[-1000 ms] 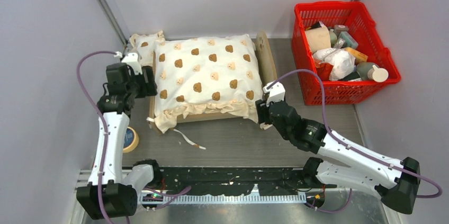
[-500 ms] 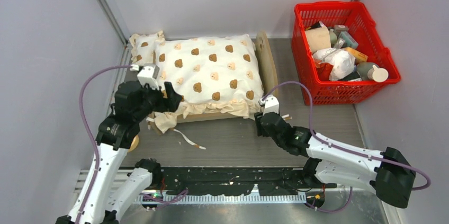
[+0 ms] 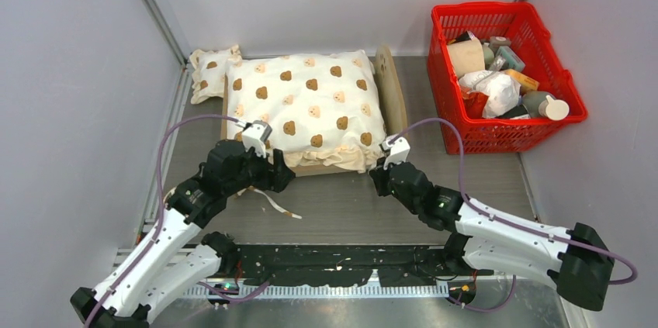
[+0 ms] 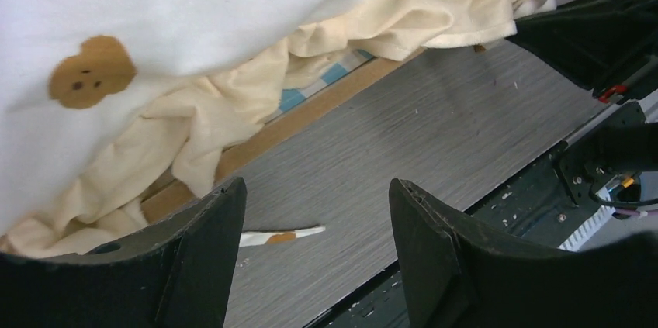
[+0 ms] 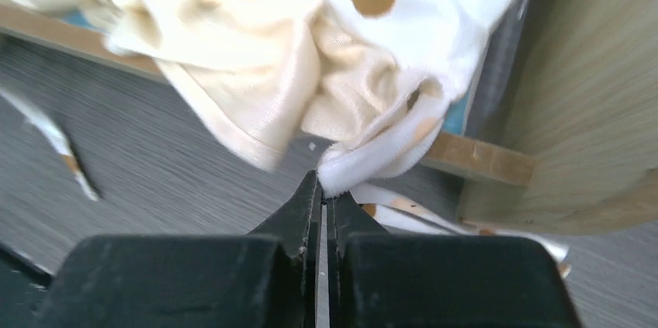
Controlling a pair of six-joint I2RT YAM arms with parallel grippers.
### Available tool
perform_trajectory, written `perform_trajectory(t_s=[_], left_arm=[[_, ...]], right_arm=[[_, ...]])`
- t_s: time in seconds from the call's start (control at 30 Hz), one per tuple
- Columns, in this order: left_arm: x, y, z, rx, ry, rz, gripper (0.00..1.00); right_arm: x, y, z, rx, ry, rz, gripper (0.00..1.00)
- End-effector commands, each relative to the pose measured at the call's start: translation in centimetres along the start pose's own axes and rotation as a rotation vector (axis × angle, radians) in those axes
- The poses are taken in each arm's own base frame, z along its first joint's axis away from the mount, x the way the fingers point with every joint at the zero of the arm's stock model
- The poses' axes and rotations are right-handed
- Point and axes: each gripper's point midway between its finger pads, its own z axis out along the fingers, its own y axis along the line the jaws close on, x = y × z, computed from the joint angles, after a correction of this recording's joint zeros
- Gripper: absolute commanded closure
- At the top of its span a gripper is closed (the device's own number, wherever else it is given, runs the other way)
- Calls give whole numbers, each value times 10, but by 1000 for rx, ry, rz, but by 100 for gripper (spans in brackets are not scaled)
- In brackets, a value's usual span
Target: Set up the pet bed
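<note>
The pet bed (image 3: pixel 392 91) is a light-wood frame with its arched headboard standing on the right. A cream bear-print cushion (image 3: pixel 306 107) covers it. The front rail (image 4: pixel 310 111) and a strip of blue-and-white base (image 4: pixel 314 86) show under the ruffle. My right gripper (image 5: pixel 324 188) is at the bed's front right corner (image 3: pixel 375 175), shut on a white tie strap (image 5: pixel 380 157) of the cushion. My left gripper (image 4: pixel 314 219) hangs open over the table by the front rail (image 3: pixel 285 178), holding nothing. Another loose tie (image 4: pixel 283 235) lies on the table between its fingers.
A small bear-print pillow (image 3: pixel 211 72) lies at the bed's back left. A red basket (image 3: pixel 465 126) full of items stands at the right, close to the headboard. The black base rail (image 3: pixel 334 258) runs along the near edge. Grey walls close in both sides.
My left arm swung from the bed's left side round to its front edge, still open. My right gripper moved in slightly and shut on the cushion's tie strap.
</note>
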Motion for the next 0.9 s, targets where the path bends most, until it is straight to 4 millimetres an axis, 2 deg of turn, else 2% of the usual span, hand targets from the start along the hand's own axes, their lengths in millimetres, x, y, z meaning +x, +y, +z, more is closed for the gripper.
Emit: perform_trajectory(t_s=[0.0,0.03,0.07,0.1,0.13,0.17,0.27,0.3,0.37,0.53,0.57,0.6,0.63,0.67,0.87], left_arm=[[-16,-22,13,66,-82,-4,30],[-15,-27,17,78,-83,-2,30],[-14,-30,20,84,-84,-4,30],[-15,-35,23,94,-87,-6,30],[-16,-40,26,104,-91,-9,30],[-16,-45,30,117,-92,-2,29],[-20,-58,40,127,-137,80,28],[-20,-62,43,132,-149,108,28],[-18,-72,49,163,-165,129,28],[-22,-96,59,244,-216,137,27],[-24,-96,61,229,-215,146,27],[-26,-95,64,210,-210,156,26],[-27,-93,65,191,-197,172,26],[-29,-92,67,172,-194,185,26],[-46,-89,79,103,-234,319,24]], right_arm=[[-55,22,-18,-100,-151,92,95],[-51,20,-20,-91,-126,87,95],[-58,22,-23,-95,-132,97,95],[-53,18,-24,-73,-103,89,95],[-59,19,-26,-65,-99,101,95],[-52,13,-27,-36,-59,86,94],[-51,16,-32,-31,1,96,85],[-46,15,-34,-29,26,94,85],[-46,18,-39,-45,50,91,93],[-50,16,-49,-39,73,86,95],[-44,11,-51,-18,108,64,95],[-48,7,-51,19,111,54,95],[-38,-3,-55,67,165,23,94],[-41,-8,-56,100,171,8,92],[-60,-4,-59,79,146,-36,95]])
